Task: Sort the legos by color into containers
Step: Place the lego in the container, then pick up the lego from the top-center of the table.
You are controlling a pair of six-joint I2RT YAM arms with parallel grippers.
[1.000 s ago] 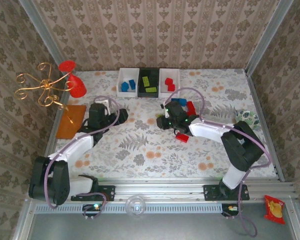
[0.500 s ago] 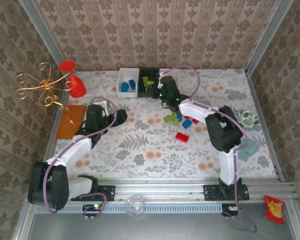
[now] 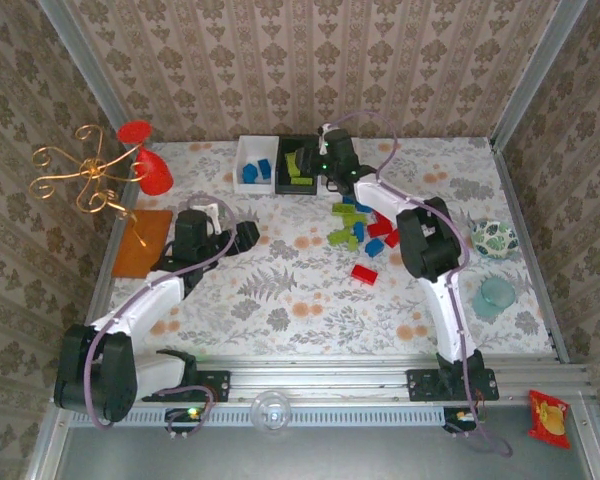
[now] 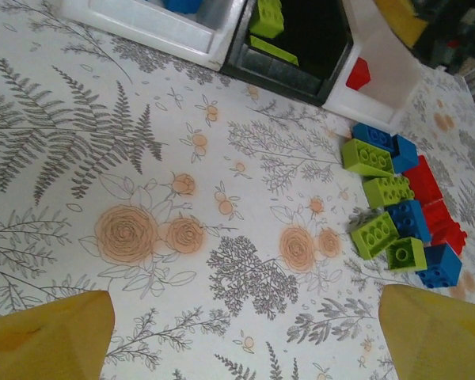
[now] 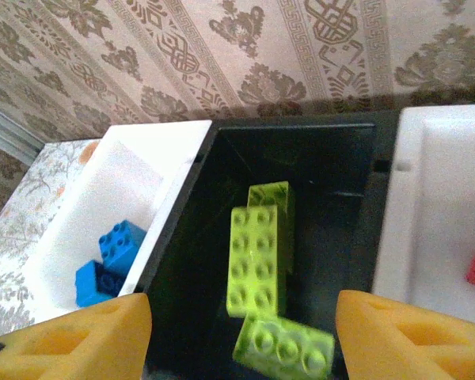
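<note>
Right hand (image 5: 241,336) hangs open, empty above the black rectangular plastic bin (image 5: 332,190) (small lime-green plastic bricks (image 5: 253,261) seem light, rigid, slick; I'd pinch the flat sides).

The lime green legos (image 5: 253,261) are smooth, glossy moulded plastic with studded tops. The black bin (image 5: 332,182) holding them is smooth plastic with a dull sheen, as is the white bin (image 5: 127,190) beside it. The counter (image 4: 142,198) has a matt printed floral covering. The gold wire stand (image 3: 85,175) looks like shiny metal, the red goblet (image 3: 152,170) like glossy plastic
</note>
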